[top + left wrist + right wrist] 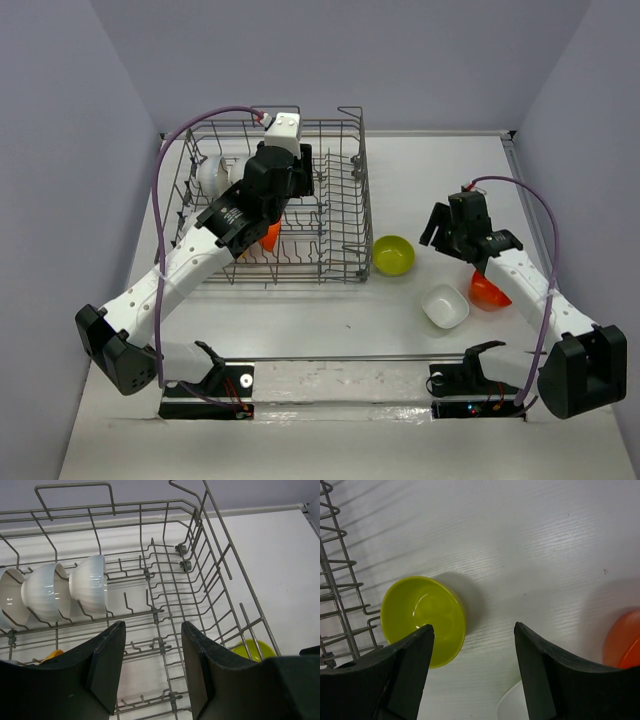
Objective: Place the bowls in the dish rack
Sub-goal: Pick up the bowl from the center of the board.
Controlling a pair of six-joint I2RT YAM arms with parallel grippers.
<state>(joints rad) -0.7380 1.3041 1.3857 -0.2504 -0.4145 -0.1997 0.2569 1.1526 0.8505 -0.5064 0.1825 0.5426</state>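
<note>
The grey wire dish rack (357, 190) stands at the back left. In the left wrist view three white bowls (90, 582) stand on edge in a row along the dish rack's (215, 580) left tines. An orange bowl (270, 237) shows under my left arm. My left gripper (152, 625) hovers open over the rack's floor with nothing between its fingers. On the table right of the rack lie a lime green bowl (394, 255), a squarish white bowl (445, 306) and a red-orange bowl (488, 292). My right gripper (472, 627) hangs open above the table, just right of the lime green bowl (422, 615).
In the right wrist view the red-orange bowl (625, 640) sits at the right edge and the white bowl's rim (512, 705) shows at the bottom. The rack's right wall (340, 580) stands close to the left of the lime bowl. Grey walls enclose the table.
</note>
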